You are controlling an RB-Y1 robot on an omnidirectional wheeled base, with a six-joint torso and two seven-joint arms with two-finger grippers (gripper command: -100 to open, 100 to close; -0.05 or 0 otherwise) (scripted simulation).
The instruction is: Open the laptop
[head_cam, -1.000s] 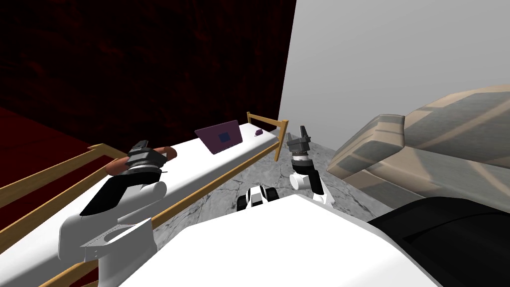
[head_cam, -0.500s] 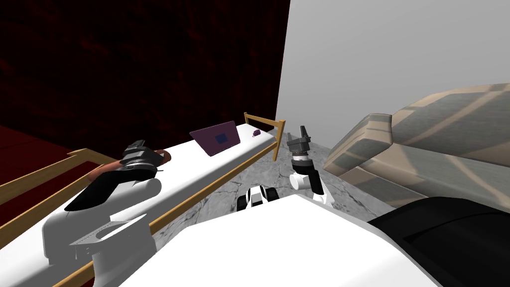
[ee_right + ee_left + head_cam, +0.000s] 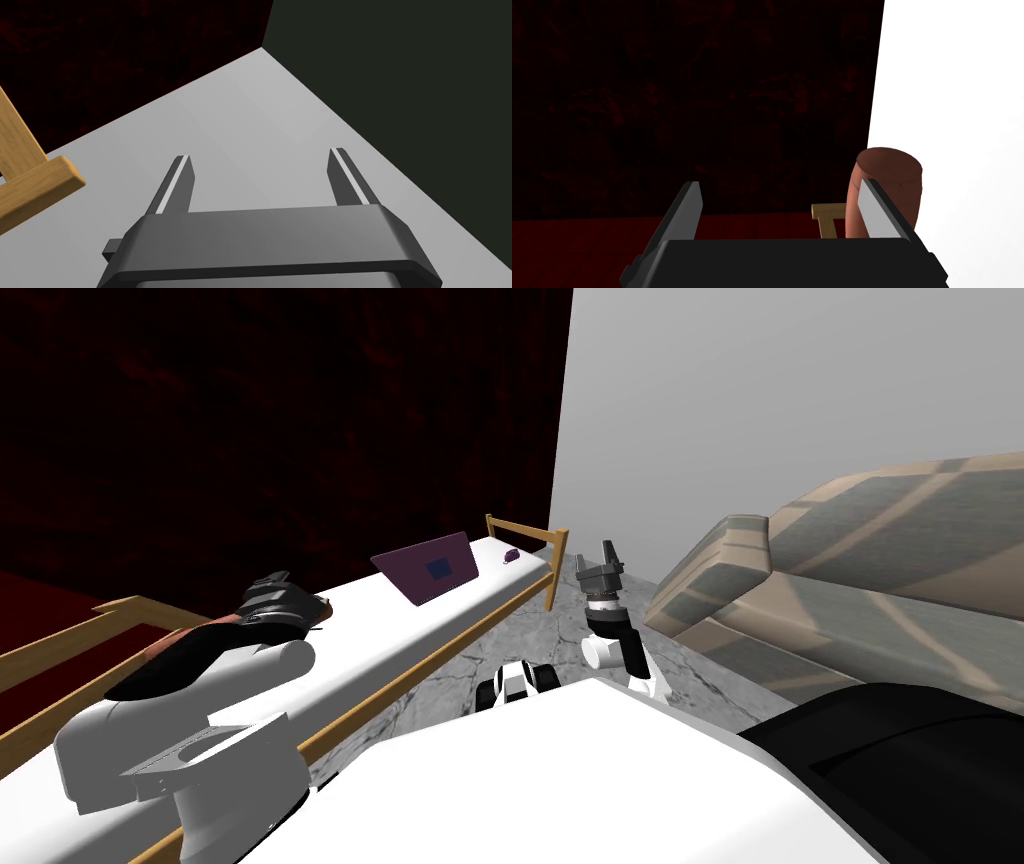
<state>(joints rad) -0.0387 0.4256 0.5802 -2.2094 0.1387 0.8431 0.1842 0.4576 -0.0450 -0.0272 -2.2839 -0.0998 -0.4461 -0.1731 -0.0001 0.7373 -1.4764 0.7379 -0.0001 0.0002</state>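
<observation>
Laptop (image 3: 425, 570): purple slab with a dark square at its centre, lid apparently down, flat on the white bench (image 3: 380, 623) toward the far right end. Long side along the bench's length. Just beyond it a small purple item (image 3: 511, 555), then the wooden end rail (image 3: 520, 531).

Left end effector (image 3: 283, 595): above the same bench, left of the laptop and somewhat nearer, well apart from it. Fingers spread, nothing between them. In the left wrist view, a brown cylinder (image 3: 887, 185) just beside one finger (image 3: 879, 210), and the hand aimed at the dark red wall (image 3: 687, 100), not along the bench.

Right end effector (image 3: 600, 558): raised over the grey marbled floor (image 3: 470, 638), past the bench's right end, close to the end rail. Fingers likewise spread and empty. Laptop to its left, across that rail.

Judged the better placed: the left arm, already over the bench top, with nothing seen between it and the laptop's left short edge. Needed first: a turn of the wrist to the right, to face the fingers at the laptop, then travel rightward and farther along the bench. Hinge side not readable from here, so worth settling on approach. Brown cylinder to be passed without a knock.
</observation>
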